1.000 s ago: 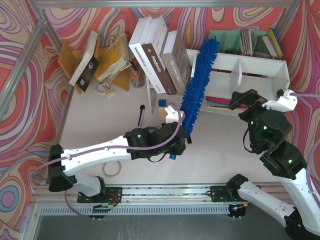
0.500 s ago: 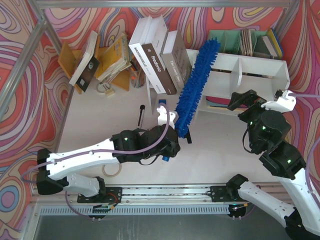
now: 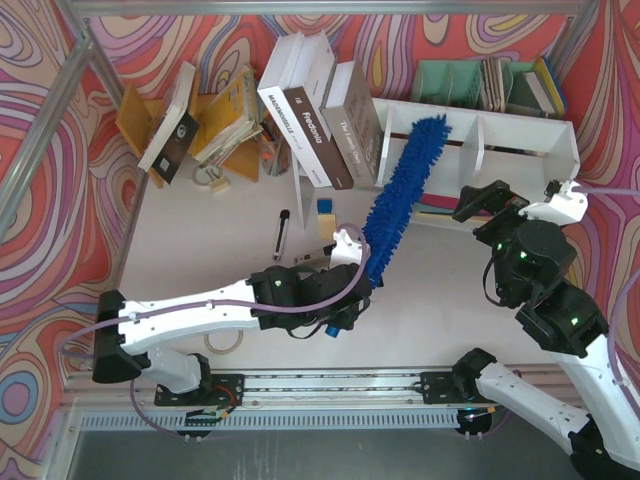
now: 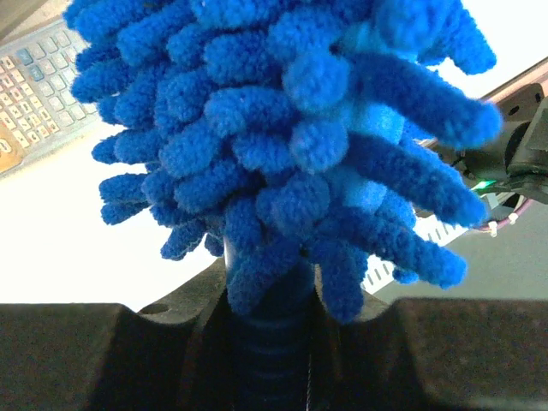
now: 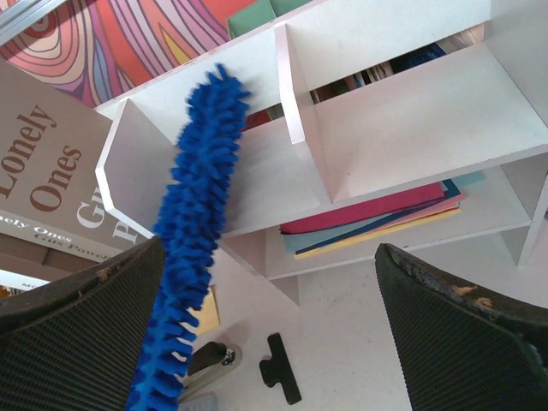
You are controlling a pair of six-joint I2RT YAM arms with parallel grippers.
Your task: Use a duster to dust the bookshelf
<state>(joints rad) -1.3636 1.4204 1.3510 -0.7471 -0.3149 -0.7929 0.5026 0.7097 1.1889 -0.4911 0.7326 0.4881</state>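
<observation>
The blue duster [image 3: 405,192] leans across the left end of the white bookshelf [image 3: 520,128], its fluffy tip up by the top board. 1 second ago the tip poked up past the shelf's top. Now it has swung lower and to the right, over the left of the 2 boxes, so I think the wiping is only starting. The left claw [image 3: 360,270] is squeezed tight on the handle. The right claw [image 5: 267,257] hangs wide open near the shelf, holding nothing.
</observation>
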